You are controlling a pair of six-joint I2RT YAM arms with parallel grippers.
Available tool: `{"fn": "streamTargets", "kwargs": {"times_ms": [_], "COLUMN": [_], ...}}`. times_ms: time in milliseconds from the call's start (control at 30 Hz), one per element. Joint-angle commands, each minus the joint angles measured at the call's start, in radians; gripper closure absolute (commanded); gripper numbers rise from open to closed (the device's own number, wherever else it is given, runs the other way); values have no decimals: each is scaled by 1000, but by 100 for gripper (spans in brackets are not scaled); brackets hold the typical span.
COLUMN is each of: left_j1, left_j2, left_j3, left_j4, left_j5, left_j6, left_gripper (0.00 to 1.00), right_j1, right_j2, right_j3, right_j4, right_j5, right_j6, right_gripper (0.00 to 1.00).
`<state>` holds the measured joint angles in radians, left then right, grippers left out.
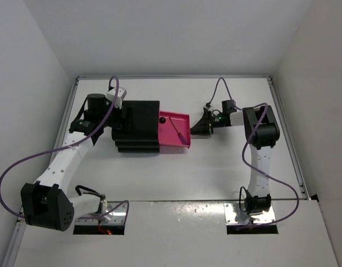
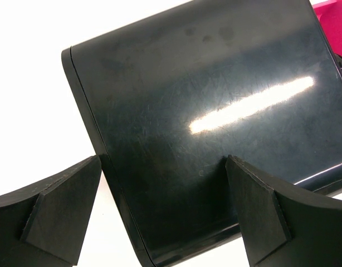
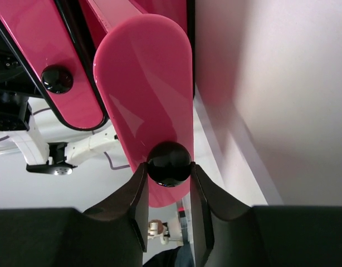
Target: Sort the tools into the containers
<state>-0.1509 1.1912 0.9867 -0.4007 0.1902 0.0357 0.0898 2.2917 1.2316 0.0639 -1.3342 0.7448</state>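
Observation:
The black stepped cabinet [image 1: 138, 125] stands left of centre. One magenta drawer [image 1: 181, 119] is pulled out to the right, with the purple-handled screwdriver [image 1: 179, 133] lying in it. My right gripper [image 1: 194, 129] is shut on that drawer's round black knob [image 3: 169, 163], on the pink drawer front [image 3: 148, 83]. My left gripper [image 1: 122, 118] is open over the cabinet's left end; in the left wrist view its jaws [image 2: 162, 167] stand wide apart on either side of a corner of the cabinet top [image 2: 215, 83]. The pliers and the green-handled tool are out of view.
A second drawer front with its own black knob [image 3: 57, 79] is closed, and its knob also shows in the top view [image 1: 162, 119]. White walls ring the table, with a raised rail [image 1: 285, 139] on the right. Purple cables loop from both arms.

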Motion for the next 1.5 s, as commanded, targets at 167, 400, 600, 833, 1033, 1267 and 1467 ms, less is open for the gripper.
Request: {"fn": "streamTargets", "kwargs": {"times_ms": [167,400,600,833,1033,1267,1467], "left_j1": [-12,-12,-12,-12,-12,-12,-12], "left_j2": [50,59,59,59,59,59,59], "left_j3": [-34,-34,-43,-43,-43,-52,-52], "left_j4": [-135,-135,-135,-135,-125,-125,-125], "left_j5": [37,37,37,37,46,46,46], "left_j6": [6,6,6,6,6,6,6], "left_gripper": [1,1,1,1,1,1,1], "right_j1": [34,85,155,205,246,292,330], "right_j2": [-175,-204,-204,-169,-109,-40,-3], "right_j3": [9,32,23,20,54,118,140], "right_j4": [63,7,48,281,413,574,632], "right_j5": [38,79,98,109,118,139,139], "right_j6": [21,21,99,274,390,547,593], "right_gripper": [97,99,100,100,100,97,89]}}
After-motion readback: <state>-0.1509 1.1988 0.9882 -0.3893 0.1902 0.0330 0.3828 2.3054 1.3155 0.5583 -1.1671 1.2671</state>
